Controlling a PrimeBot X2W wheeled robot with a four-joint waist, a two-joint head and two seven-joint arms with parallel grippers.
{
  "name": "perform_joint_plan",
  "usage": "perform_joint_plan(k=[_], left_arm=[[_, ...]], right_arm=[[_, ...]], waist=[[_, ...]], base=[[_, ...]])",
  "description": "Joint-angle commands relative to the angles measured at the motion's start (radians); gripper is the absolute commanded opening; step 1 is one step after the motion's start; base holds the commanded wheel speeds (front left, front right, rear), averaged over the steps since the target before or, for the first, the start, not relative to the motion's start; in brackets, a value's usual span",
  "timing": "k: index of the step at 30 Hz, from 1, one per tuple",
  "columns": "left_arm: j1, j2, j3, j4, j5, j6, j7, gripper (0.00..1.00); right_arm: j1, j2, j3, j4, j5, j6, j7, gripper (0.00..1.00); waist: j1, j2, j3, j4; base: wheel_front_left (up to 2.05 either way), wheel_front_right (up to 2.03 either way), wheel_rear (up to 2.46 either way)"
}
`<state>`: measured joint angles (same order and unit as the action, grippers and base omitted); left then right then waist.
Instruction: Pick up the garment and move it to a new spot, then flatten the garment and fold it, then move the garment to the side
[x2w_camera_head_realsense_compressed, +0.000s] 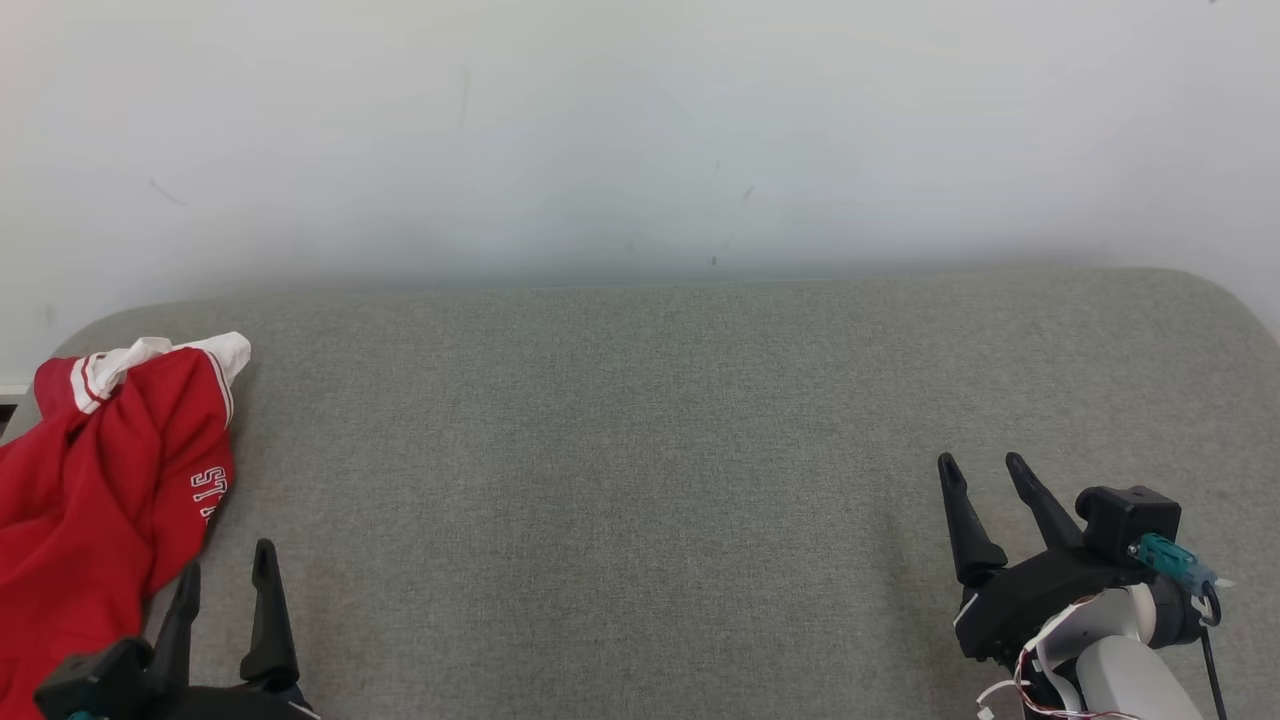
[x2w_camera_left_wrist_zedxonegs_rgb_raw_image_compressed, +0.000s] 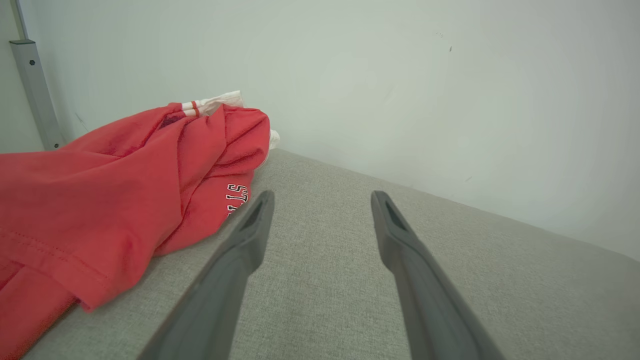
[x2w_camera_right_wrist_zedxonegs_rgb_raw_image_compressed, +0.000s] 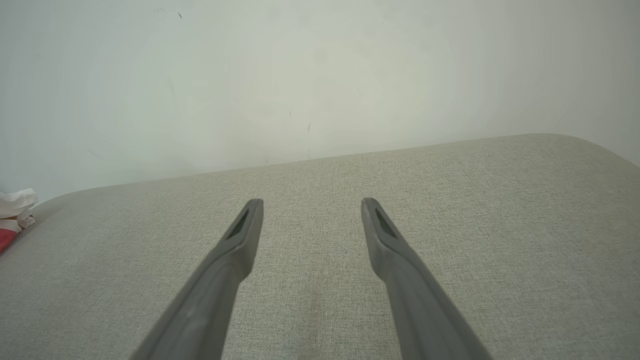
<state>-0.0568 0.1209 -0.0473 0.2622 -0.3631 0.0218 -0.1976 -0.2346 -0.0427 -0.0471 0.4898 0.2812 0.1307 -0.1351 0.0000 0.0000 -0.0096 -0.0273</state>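
Red shirt (x2w_camera_head_realsense_compressed: 100, 480) with white striped trim and white lettering is lying crumpled at the far left of the grey upholstered cushion (x2w_camera_head_realsense_compressed: 640, 450), part of it running off the head view's left edge. You are looking, by the evidence of the frames, at the task near its outset: nothing is being held, and the shirt is showing neither flattening nor folding. Lifting, relocating, flattening, folding and setting aside all appear to be left to do.

Left gripper (x2w_camera_head_realsense_compressed: 228, 558) is hovering just beside the shirt's nearer hem, its two dark fingers standing well parted and gripping nothing. In the left wrist view the finger on the shirt's side is sitting close to the lettered fold; whether it is touching cloth you cannot tell.

Right gripper (x2w_camera_head_realsense_compressed: 980, 460) is hanging well apart from the shirt, over the cushion's right side, its fingers likewise spread and empty. Pale wall (x2w_camera_head_realsense_compressed: 640, 130) is rising behind the cushion.
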Motion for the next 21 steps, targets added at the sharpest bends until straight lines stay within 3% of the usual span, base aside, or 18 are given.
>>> perform_joint_plan(k=[1, 15, 21], left_arm=[[0.002, 0.009, -0.001, -0.012, 0.03, 0.004, -0.001, 1.0], [0.038, 0.031, 0.017, -0.059, 0.133, 0.039, -0.023, 1.0], [0.044, 0.046, -0.001, -0.06, 0.18, 0.031, 0.003, 1.0]], right_arm=[[-0.017, -0.01, -0.001, -0.004, -0.026, 0.0, -0.011, 1.0], [-0.002, -0.01, -0.012, -0.009, -0.092, 0.0, -0.056, 1.0], [0.002, -0.01, 0.014, -0.013, -0.113, 0.0, -0.043, 1.0]], waist=[[0.0, 0.0, -0.001, -0.001], [0.0, 0.0, -0.006, -0.011], [0.0, 0.0, -0.008, -0.015]], base=[[0.0, 0.0, 0.0], [0.0, 0.0, 0.0], [0.0, 0.0, 0.0]])
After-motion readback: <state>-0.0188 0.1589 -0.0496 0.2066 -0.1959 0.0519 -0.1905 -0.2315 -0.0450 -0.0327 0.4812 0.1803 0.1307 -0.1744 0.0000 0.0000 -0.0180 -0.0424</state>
